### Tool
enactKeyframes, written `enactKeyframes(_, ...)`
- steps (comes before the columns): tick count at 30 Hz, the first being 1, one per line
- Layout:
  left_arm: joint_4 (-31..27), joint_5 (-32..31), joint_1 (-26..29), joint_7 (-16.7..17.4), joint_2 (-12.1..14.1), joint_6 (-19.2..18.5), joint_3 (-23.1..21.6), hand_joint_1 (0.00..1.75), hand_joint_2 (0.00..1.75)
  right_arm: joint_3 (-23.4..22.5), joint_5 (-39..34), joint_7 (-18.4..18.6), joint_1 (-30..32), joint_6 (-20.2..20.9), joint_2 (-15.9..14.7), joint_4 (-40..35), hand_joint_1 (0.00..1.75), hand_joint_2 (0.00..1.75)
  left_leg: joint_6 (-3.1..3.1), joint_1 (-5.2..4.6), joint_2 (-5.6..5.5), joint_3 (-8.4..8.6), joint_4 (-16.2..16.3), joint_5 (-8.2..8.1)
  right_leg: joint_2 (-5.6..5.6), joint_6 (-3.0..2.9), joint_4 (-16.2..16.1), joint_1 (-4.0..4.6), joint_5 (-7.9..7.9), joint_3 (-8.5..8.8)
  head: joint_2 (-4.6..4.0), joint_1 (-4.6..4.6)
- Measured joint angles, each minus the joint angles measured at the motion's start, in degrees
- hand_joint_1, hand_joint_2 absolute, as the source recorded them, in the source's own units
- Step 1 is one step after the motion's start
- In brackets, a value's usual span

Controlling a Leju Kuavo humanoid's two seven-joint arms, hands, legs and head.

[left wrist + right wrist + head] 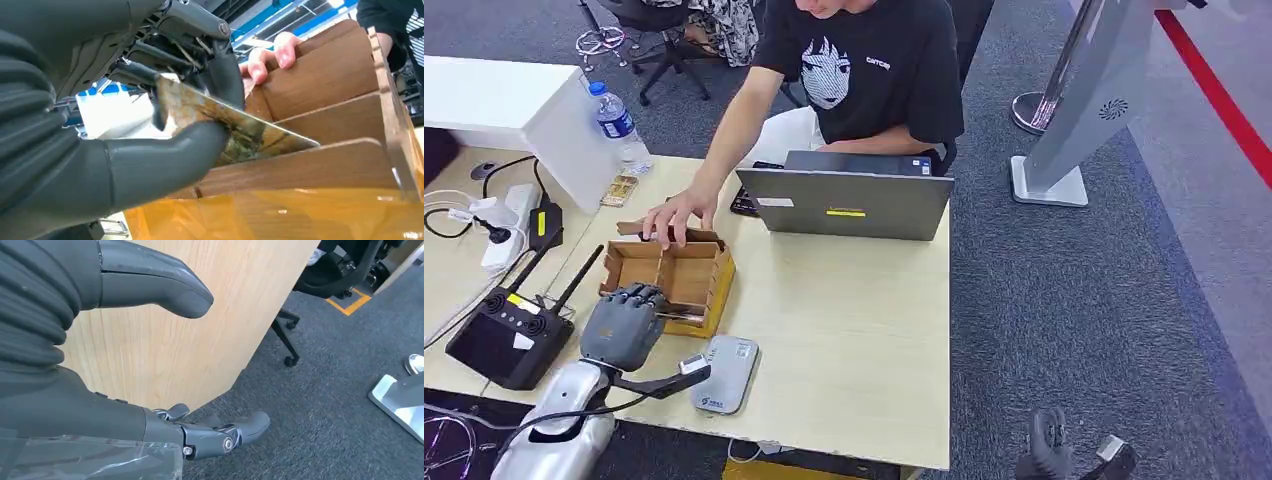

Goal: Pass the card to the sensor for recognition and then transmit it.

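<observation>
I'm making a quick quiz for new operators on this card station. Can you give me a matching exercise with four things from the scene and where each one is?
Things:
1. card
2. card reader
3. water bottle
4. laptop

Places:
A. lying flat at the table's near edge, beside the left arm
B. at the table's far left corner
C. pinched in the left robot hand at the wooden box
D. open in front of the seated person

Pairs: 1-C, 2-A, 3-B, 4-D

Pale wood table: laptop, wooden box, grey sensor, black controller, bottle.
</observation>
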Motion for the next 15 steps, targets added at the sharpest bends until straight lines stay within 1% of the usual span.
enactKeyframes(5,-0.02,0.39,-0.17,-0.39,0.0,1.62,0.0,1.75,1.75,0.0,0.28,-0.02,-0.03,-0.09,0.0,0.02,0.0,1.75,0.0,0.0,0.0,0.0,0.0,0.0,0.0,0.0,0.0,0.0,0.0,-0.01,0.0,0.0)
enactKeyframes(9,-1.1,1.73,-1.92,-0.88,0.07,1.68,0.0,1.75,1.75,0.0,0.83,0.0,-0.06,-0.09,0.0,0.04,0.0,1.75,-0.01,0.0,-0.02,0.0,0.02,0.02,-0.04,0.0,0.0,0.0,0.01,-0.02,0.0,0.0)
enactKeyframes(13,-3.74,4.83,-7.54,-1.07,0.88,-1.92,0.0,1.75,1.75,0.0,0.94,0.09,-0.43,-0.09,0.0,0.11,0.0,1.75,-0.02,0.03,-0.12,-0.06,0.03,0.15,-0.15,0.04,0.01,0.02,0.11,-0.01,0.0,0.02)
enactKeyframes(15,-4.17,5.55,-11.69,-0.83,1.51,-4.03,-0.19,1.75,1.75,-0.02,1.01,0.22,-0.62,-0.09,0.0,0.15,0.0,1.75,-0.01,0.03,-0.1,-0.07,0.04,0.21,-0.13,0.02,0.02,0.02,0.18,-0.03,0.0,0.0)
